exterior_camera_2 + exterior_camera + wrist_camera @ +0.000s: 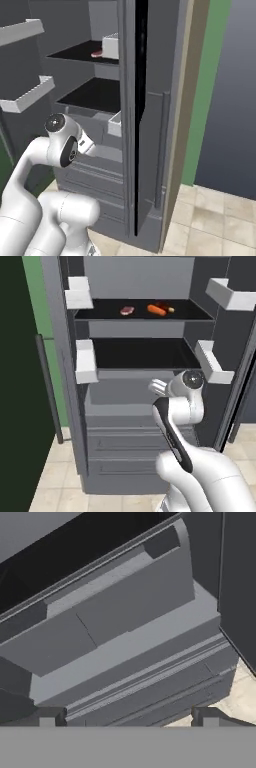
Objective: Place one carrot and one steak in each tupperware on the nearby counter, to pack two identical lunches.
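Note:
A pink steak [127,310] and an orange carrot [156,310] lie on the upper dark shelf of the open grey fridge, with a darker red piece [164,305] just behind the carrot. In the right base view the steak [96,52] peeks out beside a white door bin. My gripper [129,721] is open with nothing between its fingertips. It is held low in front of the fridge [159,387], well below that shelf, and faces the grey drawer fronts [125,637]. The tupperware and the counter are out of view.
A lower dark shelf [142,353] has nothing on it. White door bins [86,361] [212,362] jut out on both open doors, either side of the arm. The right door's edge [132,125] stands close on my right. Beige floor tiles [220,220] lie below.

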### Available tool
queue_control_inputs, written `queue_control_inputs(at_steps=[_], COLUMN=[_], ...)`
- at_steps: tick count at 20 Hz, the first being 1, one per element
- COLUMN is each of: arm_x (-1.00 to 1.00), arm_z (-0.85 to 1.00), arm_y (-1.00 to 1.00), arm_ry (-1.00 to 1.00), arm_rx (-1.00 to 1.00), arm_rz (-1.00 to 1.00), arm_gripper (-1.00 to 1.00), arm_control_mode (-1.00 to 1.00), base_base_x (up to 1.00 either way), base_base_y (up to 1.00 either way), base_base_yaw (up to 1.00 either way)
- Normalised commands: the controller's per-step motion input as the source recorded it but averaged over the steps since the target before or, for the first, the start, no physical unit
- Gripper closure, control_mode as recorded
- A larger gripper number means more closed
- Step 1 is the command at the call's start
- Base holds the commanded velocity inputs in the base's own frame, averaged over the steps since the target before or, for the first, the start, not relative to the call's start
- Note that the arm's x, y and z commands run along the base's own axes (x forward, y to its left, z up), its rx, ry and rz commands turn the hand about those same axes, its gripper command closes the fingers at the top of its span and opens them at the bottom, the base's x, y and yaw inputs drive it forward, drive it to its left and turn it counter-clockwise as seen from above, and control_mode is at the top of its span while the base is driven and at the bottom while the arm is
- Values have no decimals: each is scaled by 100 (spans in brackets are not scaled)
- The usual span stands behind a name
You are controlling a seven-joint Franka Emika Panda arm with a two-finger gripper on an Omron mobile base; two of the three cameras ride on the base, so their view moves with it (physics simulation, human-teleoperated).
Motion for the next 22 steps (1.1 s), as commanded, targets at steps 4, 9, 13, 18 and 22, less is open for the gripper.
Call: queue_control_inputs(at_steps=[4,9,13,18,22], arm_x=[0,0,0,0,0], arm_z=[0,0,0,0,0], arm_y=[0,0,0,0,0], arm_ry=[0,0,0,0,0], arm_rx=[0,0,0,0,0], arm_rz=[0,0,0,0,0], arm_gripper=[-100,-100,-100,-100,-100], arm_control_mode=[100,100,100,100,100], base_base_x=[72,42,33,56,79], base_base_y=[27,4,24,46,17], base_base_yaw=[-11,-20,-32,-29,-13])
